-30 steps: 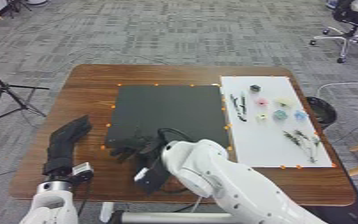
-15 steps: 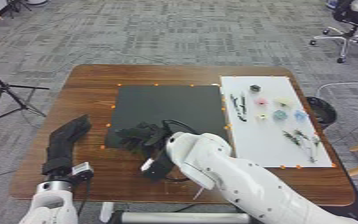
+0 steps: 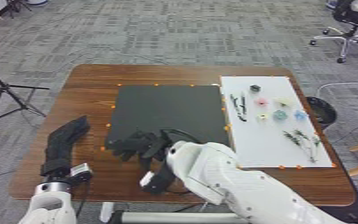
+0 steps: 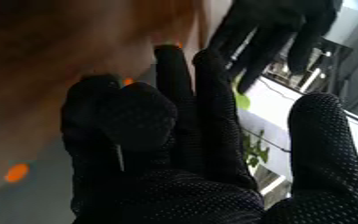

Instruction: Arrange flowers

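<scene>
In the head view my right hand (image 3: 135,145) is over the front left part of the dark mat (image 3: 162,107), palm free of flowers. My left hand (image 3: 66,142) lies at the table's left, fingers straight. Right of the mat, a white sheet (image 3: 246,150) bears a pink flower (image 3: 262,102), a pale yellow flower (image 3: 283,102), a teal flower (image 3: 279,115), a blue flower (image 3: 301,115) and green sprigs (image 3: 299,140). In the right wrist view my right hand (image 4: 180,197) has mostly straight fingers, one bent, thumb apart; my left hand (image 4: 278,22) is farther off.
Dark stems (image 3: 238,107) and a small black object (image 3: 254,88) also lie on the sheet. A black bin (image 3: 321,111) stands off the table's right edge. Orange markers line the mat and sheet. Green leaves (image 4: 257,151) are beyond my right hand in the wrist view.
My right hand went forward and slightly right, then came back toward the front left of the mat. The left hand and the flowers have stayed put.
</scene>
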You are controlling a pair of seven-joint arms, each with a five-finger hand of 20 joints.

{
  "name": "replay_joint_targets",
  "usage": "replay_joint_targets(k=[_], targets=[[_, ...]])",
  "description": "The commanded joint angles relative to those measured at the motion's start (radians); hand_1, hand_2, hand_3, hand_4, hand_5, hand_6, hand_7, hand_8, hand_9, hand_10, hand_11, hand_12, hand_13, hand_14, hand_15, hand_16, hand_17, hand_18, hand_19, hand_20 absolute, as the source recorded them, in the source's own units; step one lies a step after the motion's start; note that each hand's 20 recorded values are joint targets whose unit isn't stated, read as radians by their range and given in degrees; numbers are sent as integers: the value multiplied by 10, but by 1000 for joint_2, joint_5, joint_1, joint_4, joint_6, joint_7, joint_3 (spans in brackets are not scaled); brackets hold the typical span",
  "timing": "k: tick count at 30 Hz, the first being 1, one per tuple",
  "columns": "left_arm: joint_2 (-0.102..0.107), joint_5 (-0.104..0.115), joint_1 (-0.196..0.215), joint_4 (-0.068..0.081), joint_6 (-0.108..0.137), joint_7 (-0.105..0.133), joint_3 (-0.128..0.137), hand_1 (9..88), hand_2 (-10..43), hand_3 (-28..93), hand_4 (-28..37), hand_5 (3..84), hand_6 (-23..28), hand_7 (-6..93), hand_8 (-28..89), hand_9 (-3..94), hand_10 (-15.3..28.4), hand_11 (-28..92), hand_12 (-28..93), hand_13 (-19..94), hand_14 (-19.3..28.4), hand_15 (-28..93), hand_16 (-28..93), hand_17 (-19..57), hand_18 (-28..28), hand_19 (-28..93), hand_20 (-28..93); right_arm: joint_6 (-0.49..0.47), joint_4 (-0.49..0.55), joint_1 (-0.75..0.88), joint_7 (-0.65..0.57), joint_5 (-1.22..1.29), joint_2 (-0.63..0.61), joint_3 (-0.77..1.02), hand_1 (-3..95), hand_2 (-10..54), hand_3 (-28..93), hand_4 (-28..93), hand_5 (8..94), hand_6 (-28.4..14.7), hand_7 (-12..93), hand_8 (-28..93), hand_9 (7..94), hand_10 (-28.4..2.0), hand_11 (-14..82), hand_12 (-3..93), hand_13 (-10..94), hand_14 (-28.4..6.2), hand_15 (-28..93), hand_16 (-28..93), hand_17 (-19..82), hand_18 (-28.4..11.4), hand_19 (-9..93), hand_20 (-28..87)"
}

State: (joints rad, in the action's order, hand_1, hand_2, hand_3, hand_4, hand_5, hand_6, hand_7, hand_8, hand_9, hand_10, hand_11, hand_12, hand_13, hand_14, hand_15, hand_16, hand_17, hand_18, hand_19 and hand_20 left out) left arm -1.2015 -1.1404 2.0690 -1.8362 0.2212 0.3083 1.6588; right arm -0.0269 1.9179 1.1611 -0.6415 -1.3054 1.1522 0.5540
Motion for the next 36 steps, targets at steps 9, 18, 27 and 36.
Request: replay_joint_targets(k=[9,18,27,36], targets=[[-14,8,-7,6,-3,1,-12,177,143,721,-283,496,56,105,-68,445,141,182,116,375,169,196,27,48,124,125,169,-30,-133,14,-5,-86,55,18,156,140,527,-105,582,-33,71,-76,582,-137,70,57,792,-124,741,314,374,-277,805,522],[-14,6,-7,8,-11,1,-11,177,145,716,-283,487,55,91,-63,437,137,158,118,369,165,168,32,48,123,118,168,2,-171,-7,7,-120,70,32,162,141,518,-110,584,-51,58,-75,583,-148,70,61,797,-118,749,316,377,-277,805,522],[-15,6,-4,6,-11,0,-11,176,145,716,-283,486,54,88,-60,436,136,152,124,372,164,158,42,49,123,114,170,-3,-161,1,1,-98,76,33,165,140,516,-108,584,-54,54,-70,584,-150,70,62,796,-119,758,319,379,-277,805,522],[-12,9,-2,1,-3,-4,-12,175,144,717,-283,487,55,90,-60,438,137,156,126,373,165,165,45,49,123,114,172,-5,-101,-6,-12,23,57,53,186,143,486,-104,597,-30,75,-74,613,-135,76,65,794,-119,764,317,383,-275,807,520]])
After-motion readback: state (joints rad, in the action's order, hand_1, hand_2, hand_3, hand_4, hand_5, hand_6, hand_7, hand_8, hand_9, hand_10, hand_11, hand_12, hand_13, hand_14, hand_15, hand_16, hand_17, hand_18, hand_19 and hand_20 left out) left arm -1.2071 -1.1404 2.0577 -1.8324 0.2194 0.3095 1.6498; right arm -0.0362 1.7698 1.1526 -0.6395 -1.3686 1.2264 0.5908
